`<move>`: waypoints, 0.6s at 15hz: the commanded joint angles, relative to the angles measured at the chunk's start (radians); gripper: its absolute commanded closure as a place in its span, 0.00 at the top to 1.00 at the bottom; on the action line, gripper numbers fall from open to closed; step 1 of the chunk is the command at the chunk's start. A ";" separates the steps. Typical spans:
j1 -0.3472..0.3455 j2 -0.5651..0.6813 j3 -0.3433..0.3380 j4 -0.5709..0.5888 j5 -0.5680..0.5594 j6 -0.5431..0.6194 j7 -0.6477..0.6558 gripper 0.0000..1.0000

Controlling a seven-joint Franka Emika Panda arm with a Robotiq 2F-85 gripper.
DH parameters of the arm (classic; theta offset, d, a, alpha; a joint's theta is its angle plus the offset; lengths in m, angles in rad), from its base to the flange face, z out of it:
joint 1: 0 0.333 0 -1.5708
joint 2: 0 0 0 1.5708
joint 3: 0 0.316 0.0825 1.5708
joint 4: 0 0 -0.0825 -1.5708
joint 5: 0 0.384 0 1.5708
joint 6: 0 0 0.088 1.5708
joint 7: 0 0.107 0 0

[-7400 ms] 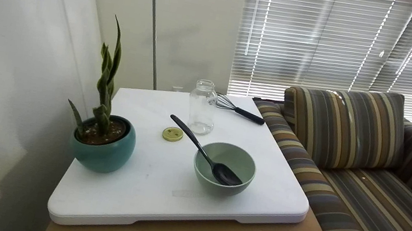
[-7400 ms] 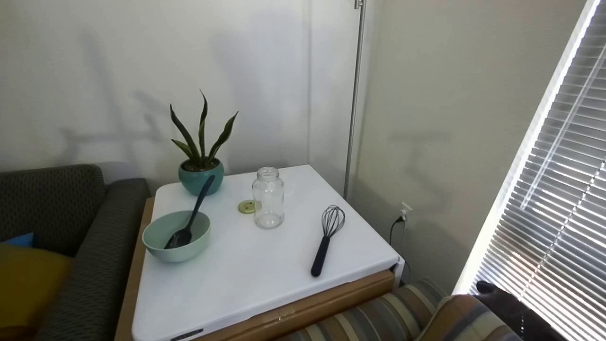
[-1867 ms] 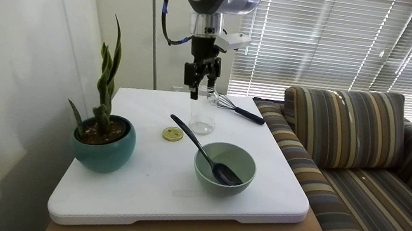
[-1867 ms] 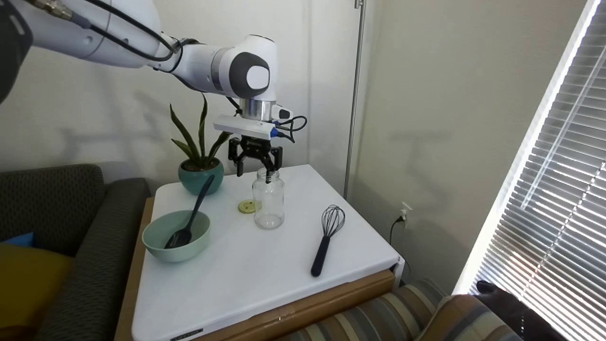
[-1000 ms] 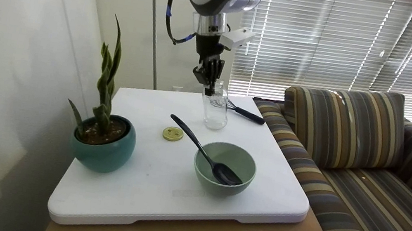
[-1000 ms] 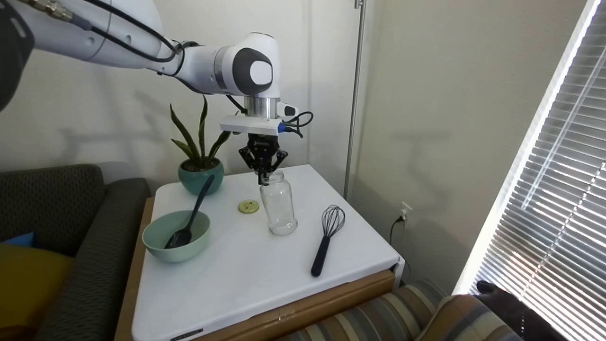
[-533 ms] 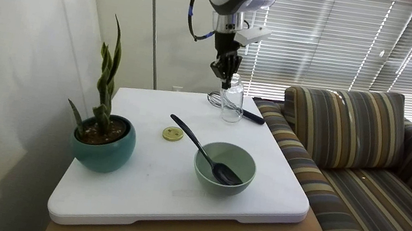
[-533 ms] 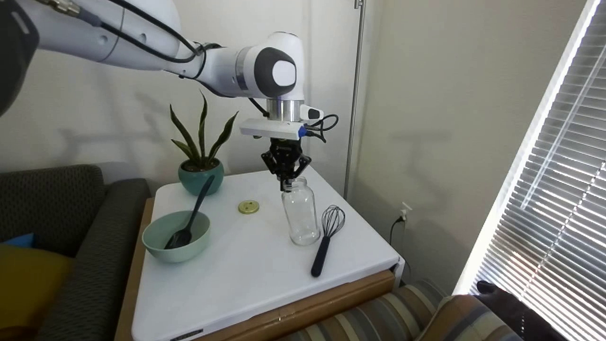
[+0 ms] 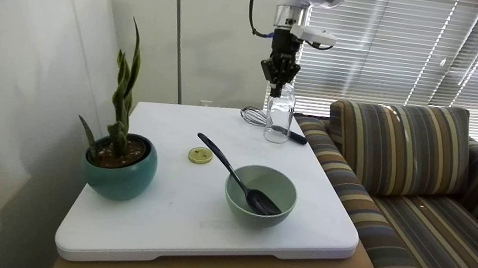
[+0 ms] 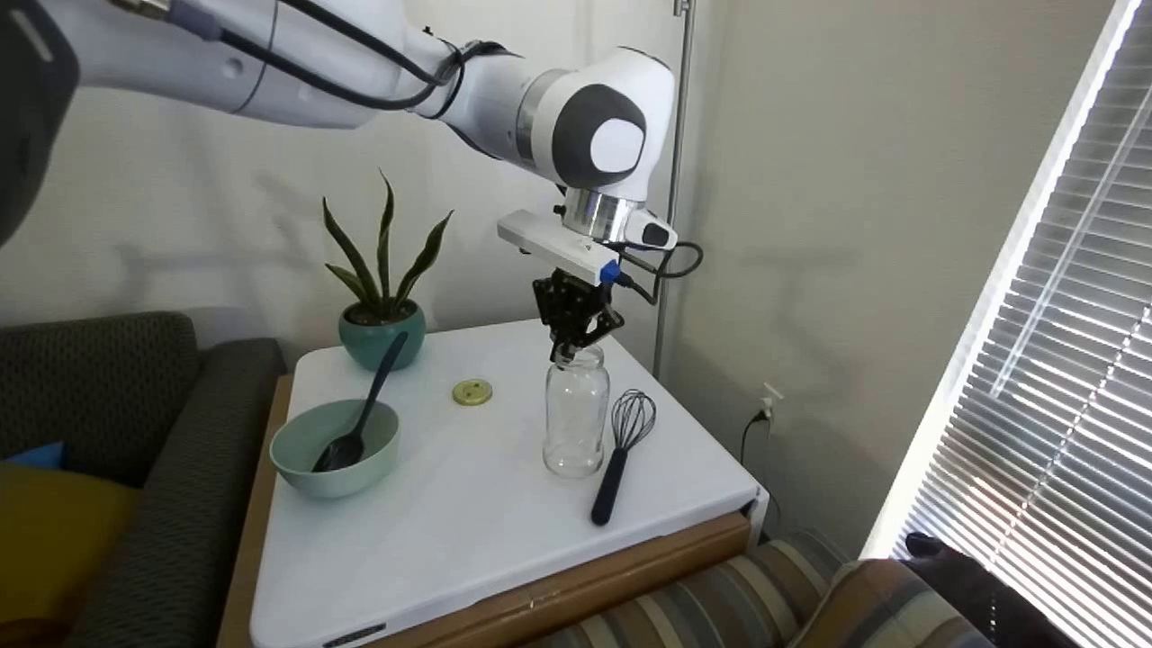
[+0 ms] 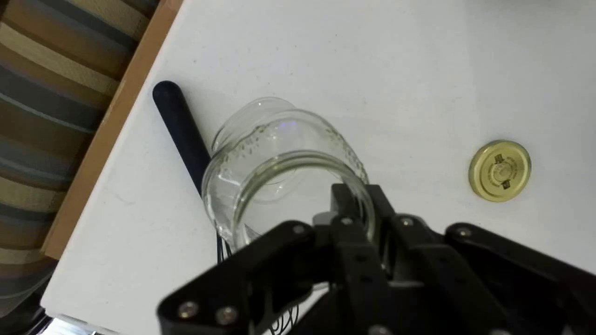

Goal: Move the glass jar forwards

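The clear glass jar [image 9: 279, 121] stands close to the whisk, lidless and nearly upright in both exterior views. My gripper [image 9: 275, 92] reaches down to its mouth and is shut on the rim. In the wrist view the glass jar [image 11: 279, 132] has one of the fingers [image 11: 343, 197] inside its mouth and the other outside, with the glass wall pinched between. That pinched spot lies on the side of the rim nearer the gold lid. An exterior view shows the jar's base [image 10: 572, 463] at the white tabletop; whether it touches or hangs just above I cannot tell.
A whisk with a black handle [image 10: 610, 486] lies right beside the jar. The gold lid [image 11: 499, 170] rests flat on the white table [image 9: 145, 230]. Nearer one edge are a green bowl [image 9: 254, 219] holding a black spoon [image 9: 262, 203] and a potted plant [image 9: 120, 177]. A striped armchair [image 9: 391, 150] adjoins the table.
About two seconds ago the jaws stood apart around the rim; they have closed on it. Gripper and jar have travelled away from the lid to the whisk. The jar leaned half a second ago.
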 commanded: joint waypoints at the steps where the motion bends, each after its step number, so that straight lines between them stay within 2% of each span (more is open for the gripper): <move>1: -0.012 -0.006 0.012 0.012 0.031 -0.002 0.038 0.03; 6: 0.014 0.007 0.001 0.007 0.016 0.038 0.072 0.03; 9: 0.005 0.020 0.019 0.008 0.043 0.033 0.103 0.03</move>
